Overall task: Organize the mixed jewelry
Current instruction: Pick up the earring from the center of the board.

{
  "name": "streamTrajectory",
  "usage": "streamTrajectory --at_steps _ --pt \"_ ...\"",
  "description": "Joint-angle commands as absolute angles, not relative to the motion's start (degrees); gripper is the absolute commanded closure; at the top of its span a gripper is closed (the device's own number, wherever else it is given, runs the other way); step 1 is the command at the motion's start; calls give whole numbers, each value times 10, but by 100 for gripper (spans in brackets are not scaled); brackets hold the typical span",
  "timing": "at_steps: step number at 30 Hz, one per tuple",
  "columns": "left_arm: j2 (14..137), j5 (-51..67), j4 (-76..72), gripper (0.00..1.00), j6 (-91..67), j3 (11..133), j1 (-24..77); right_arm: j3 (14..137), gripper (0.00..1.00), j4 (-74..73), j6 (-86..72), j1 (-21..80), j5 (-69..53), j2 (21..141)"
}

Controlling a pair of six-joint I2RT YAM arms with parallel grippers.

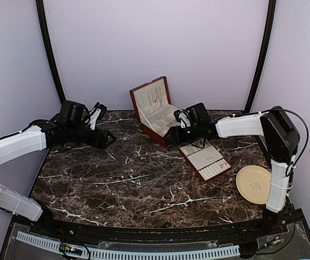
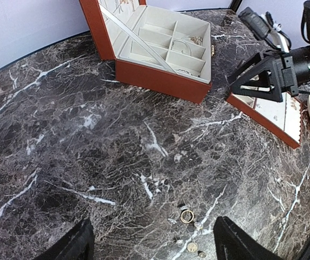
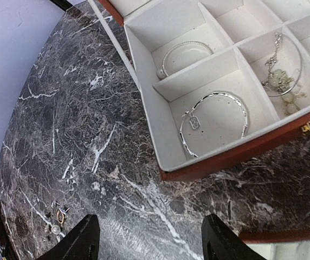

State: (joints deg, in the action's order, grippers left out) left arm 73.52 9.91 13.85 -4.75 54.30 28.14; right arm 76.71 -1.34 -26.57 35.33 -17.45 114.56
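Some bracelets [image 3: 214, 116] are seen laid in the wooden box [image 3: 144, 103], but small pieces of the mixed jewelry [image 2: 186, 216] are left on the table [image 2: 90, 135] near the left gripper [image 2: 152, 238], which, like the right gripper [image 3: 149, 238], is spread open and empty.

Red-brown box [image 2: 160, 81], silvery jewelry [image 3: 194, 122], white-veined dark table [image 2: 90, 162]
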Motion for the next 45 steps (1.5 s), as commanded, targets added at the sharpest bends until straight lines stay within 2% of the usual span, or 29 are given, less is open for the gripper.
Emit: streamTrajectory --at_steps 1,11,22,34,38,45 --pt "732 86 141 22 -54 548 284 741 36 -19 -243 383 -126 1076" --pt "712 69 142 22 -67 543 284 749 42 -78 -315 508 20 1078" --pt "691 60 144 21 -71 541 284 814 43 -106 -361 596 26 1157" --pt "678 59 148 20 -75 541 284 903 46 -195 -352 633 82 1222" --pt "675 58 148 20 -75 541 284 936 52 -221 -346 642 99 1244" --pt "672 53 149 20 -75 541 284 964 55 -243 -345 648 119 1265"
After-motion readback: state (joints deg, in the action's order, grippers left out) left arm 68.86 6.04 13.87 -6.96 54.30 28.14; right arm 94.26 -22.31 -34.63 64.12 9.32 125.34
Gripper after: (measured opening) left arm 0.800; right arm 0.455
